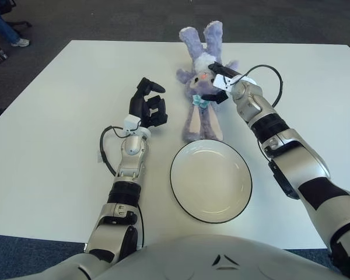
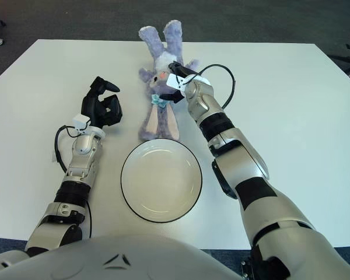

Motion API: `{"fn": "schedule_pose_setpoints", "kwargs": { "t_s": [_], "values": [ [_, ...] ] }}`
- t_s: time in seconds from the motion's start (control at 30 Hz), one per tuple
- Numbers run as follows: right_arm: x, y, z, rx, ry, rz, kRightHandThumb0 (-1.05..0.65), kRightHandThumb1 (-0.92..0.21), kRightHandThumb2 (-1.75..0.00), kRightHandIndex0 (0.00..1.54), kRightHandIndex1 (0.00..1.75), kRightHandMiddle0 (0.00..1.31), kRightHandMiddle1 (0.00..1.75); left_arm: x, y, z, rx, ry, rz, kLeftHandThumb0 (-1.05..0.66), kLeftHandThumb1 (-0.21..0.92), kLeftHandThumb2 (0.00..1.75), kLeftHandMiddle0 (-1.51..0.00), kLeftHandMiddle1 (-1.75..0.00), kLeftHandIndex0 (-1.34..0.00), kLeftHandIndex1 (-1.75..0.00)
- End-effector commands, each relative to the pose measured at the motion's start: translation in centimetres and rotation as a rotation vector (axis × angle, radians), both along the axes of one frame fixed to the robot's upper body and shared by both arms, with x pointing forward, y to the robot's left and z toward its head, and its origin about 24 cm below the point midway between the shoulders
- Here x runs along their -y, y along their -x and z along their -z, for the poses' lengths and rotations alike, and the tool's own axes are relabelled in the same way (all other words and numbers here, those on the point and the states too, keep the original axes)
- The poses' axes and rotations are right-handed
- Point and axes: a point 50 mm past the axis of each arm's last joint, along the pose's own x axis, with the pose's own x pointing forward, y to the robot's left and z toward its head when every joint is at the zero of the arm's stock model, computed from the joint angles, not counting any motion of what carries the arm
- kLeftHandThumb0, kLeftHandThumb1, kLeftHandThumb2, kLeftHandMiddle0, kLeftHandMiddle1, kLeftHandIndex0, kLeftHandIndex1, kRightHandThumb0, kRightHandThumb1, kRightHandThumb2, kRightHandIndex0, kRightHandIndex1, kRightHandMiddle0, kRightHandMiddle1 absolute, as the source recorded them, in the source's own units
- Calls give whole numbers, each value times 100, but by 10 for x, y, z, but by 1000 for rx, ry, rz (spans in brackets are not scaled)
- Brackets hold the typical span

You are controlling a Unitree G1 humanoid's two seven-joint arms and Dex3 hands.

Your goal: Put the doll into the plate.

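Observation:
A purple plush bunny doll (image 1: 201, 114) lies on its back on the white table, legs pointing away from me and ears reaching down to the plate's far rim. The white plate (image 1: 210, 179) with a dark rim sits just in front of me and holds nothing. My right hand (image 1: 217, 83) is on the doll's head and face from the right, black fingers curled around its upper body. My left hand (image 1: 149, 105) stays idle to the left of the doll, fingers raised and curled nearly shut, holding nothing.
The white table (image 1: 58, 128) stretches wide on both sides of the plate. Dark carpet lies beyond its far edge. A person's legs and a chair base (image 1: 6, 26) show at the far left corner. A black cable loops off my right wrist (image 1: 274, 81).

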Motion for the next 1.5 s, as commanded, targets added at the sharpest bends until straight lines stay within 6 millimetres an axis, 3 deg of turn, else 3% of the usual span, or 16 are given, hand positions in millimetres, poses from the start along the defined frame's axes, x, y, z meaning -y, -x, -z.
{"fn": "schedule_pose_setpoints", "kwargs": {
  "t_s": [0.0,0.23,0.37,0.47,0.67,0.87,1.47],
  "values": [
    [0,3,13,-86,6,-5,42,-43,-97,68,147,0,86,0,22,42,-167,21,-22,-41,54,104,-113,-175,-44,-175],
    [2,3,16,-66,47,-20,44,-40,-106,67,152,0,124,0,23,42,-175,28,-30,-41,54,104,-113,-175,-44,-175],
    [4,4,17,-46,57,-12,44,-38,-108,68,153,16,141,0,23,42,-179,29,-34,-41,53,105,-113,-175,-44,-175],
    [6,4,18,-28,45,5,14,-36,-112,72,150,37,150,1,23,42,-181,28,-37,-41,53,105,-112,-175,-45,-175],
    [9,4,18,-12,-50,53,2,-26,-127,76,152,52,159,1,23,41,-178,21,-34,-41,53,105,-112,-175,-45,-175],
    [11,4,18,-1,-155,90,0,-18,-138,77,155,56,166,0,23,40,-179,16,-32,-41,53,105,-113,-175,-44,-175],
    [24,6,24,68,-202,165,0,-6,-151,86,144,66,175,0,24,40,-173,12,-31,-42,53,105,-112,-175,-45,-175]
  ]
}}
